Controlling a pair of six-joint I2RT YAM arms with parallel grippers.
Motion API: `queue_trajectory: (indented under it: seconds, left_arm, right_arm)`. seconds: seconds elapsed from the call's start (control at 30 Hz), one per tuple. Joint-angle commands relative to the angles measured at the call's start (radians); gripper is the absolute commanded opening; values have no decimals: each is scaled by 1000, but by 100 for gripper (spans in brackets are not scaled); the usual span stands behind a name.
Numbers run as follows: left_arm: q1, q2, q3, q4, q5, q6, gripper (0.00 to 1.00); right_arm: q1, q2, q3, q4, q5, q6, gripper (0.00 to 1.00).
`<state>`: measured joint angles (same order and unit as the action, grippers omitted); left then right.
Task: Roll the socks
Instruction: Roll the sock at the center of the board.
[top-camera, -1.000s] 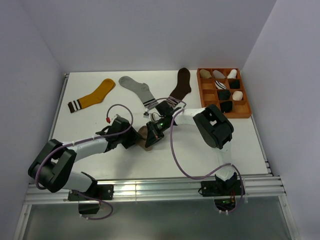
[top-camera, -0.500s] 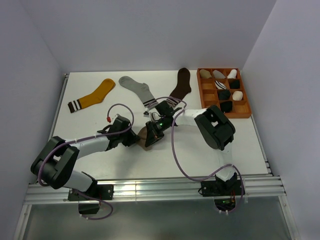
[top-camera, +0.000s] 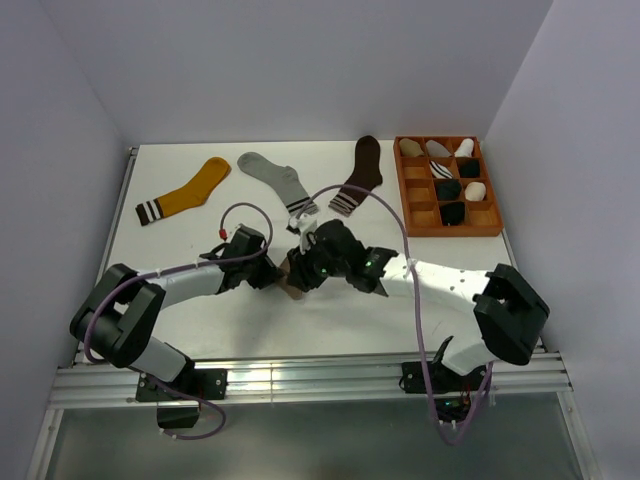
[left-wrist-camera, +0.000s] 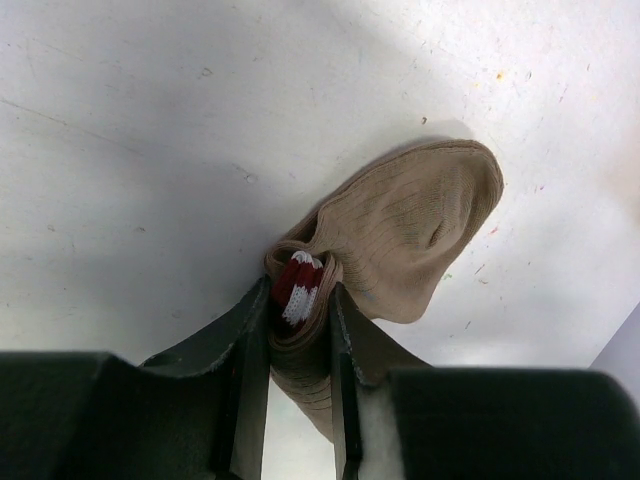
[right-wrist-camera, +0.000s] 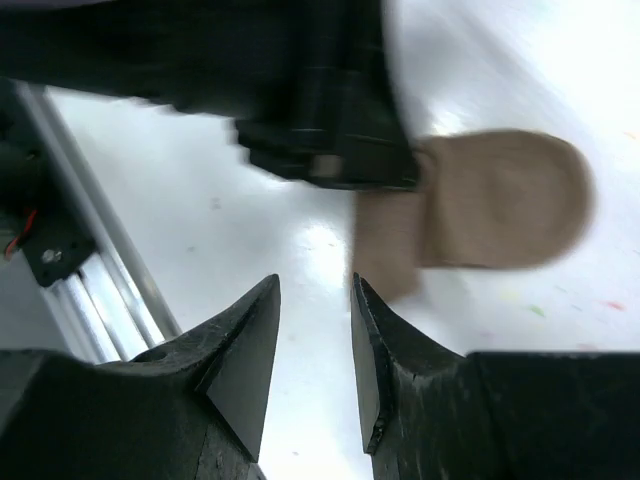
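White tabletop (top-camera: 200, 320), closed in by pale walls on three sides. Near its middle, a little toward the near edge, the left end effector (left-wrist-camera: 298, 300) is clamped on the taupe sock (left-wrist-camera: 410, 240). Its two fingers stand narrowly apart with the folded fabric pinched between them. The maroon-and-white cuff shows in the fold right at the fingertips. The sock's rounded end bulges out beyond the fingers and lies on the surface.

The right end effector (right-wrist-camera: 315, 290) is close by, its fingers partly spread with only bare tabletop between them. It holds nothing; whether it touches the sock cannot be told.

Further out, three socks lie flat along the far edge, each with a striped cuff toward the near side. A mustard-yellow sock (top-camera: 185, 193) is nearest the far left corner, then a light grey sock (top-camera: 275, 180), then a dark brown sock (top-camera: 360, 172). An orange divided tray (top-camera: 455, 231) sits in the far right corner, with rolled bundles (top-camera: 447, 188), pale and black, in several compartments. A metal rail (top-camera: 300, 380) runs along the near edge by the arm bases.
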<state>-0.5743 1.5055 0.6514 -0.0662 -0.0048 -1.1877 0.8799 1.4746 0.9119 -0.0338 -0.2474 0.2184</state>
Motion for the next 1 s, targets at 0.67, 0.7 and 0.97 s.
queue_trajectory:
  seconds: [0.67,0.7,0.97]
  left_arm:
    - [-2,41,-2,-138,-4,54,16]
    - [-2,41,-2,-136,-4,54,16]
    - [-2,50,-1,-121,23,65,16]
  right_arm:
    - [117,193,2,169,232,-34,48]
    - [117,197,2,167,232,-36,48]
    - [134,242,16,158,284,-56,55]
